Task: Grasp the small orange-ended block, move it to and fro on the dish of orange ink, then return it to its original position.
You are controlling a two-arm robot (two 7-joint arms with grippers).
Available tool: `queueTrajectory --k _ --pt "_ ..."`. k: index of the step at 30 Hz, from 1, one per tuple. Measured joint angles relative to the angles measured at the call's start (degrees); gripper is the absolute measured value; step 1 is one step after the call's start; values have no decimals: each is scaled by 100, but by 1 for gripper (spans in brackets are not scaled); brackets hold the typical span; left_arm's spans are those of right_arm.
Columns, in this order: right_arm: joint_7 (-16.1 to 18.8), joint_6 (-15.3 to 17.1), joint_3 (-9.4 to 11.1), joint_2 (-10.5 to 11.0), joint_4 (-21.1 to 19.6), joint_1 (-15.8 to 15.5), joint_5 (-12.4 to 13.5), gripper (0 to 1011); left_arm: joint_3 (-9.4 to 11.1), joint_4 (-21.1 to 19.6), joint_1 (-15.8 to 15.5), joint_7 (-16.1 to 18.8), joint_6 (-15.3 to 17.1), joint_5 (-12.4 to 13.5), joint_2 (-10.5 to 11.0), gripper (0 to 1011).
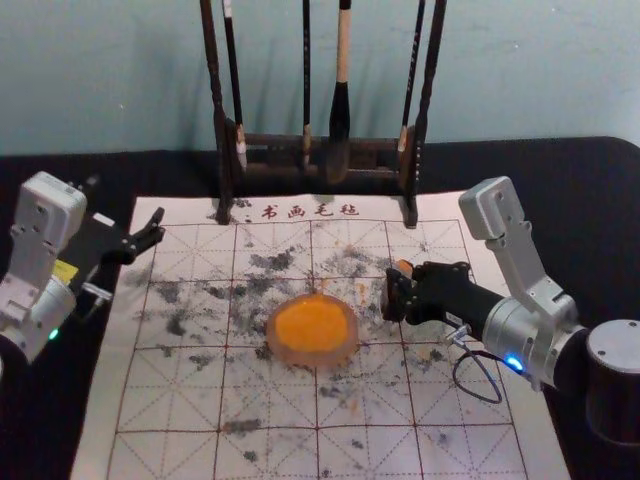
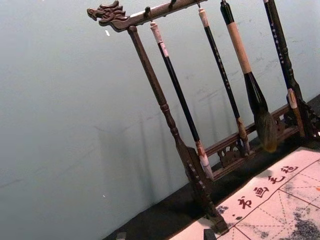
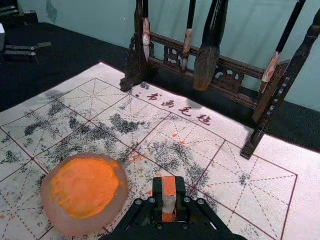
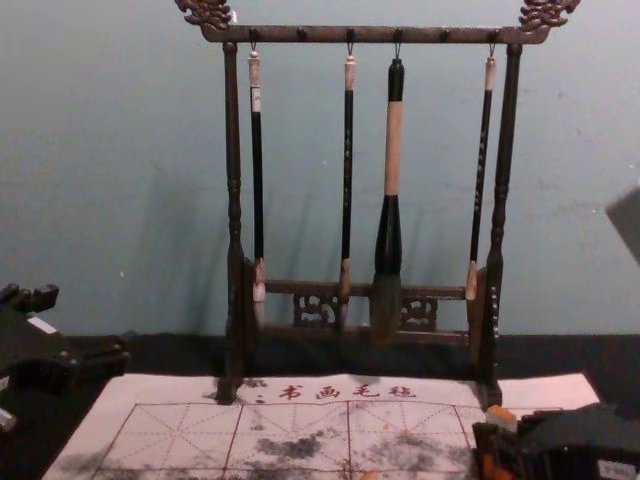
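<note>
Orange tips the small block (image 3: 169, 202), squeezed in the jaws of the right gripper (image 3: 169, 193), to the right of the dish (image 1: 312, 359). Grabbing is done. I can't tell about the rubbing; putting back seems still to do. Left of the dish, the left gripper (image 1: 150, 233) has open jaws.

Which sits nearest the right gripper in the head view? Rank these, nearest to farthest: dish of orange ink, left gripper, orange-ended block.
1. Orange-ended block: held between the right gripper's jaws.
2. Dish of orange ink: just left, on the calligraphy mat.
3. Left gripper: across at the mat's left edge.
</note>
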Motion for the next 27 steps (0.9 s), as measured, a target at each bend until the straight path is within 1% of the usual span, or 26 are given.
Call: queueTrajectory --k 14,27 --pt "75 40 -42 -80 140 102 -71 110 0 0 0 0 0 0 0 1001" --pt "75 45 -51 -83 146 110 -93 110 0 1 0 0 0 0 0 1001"
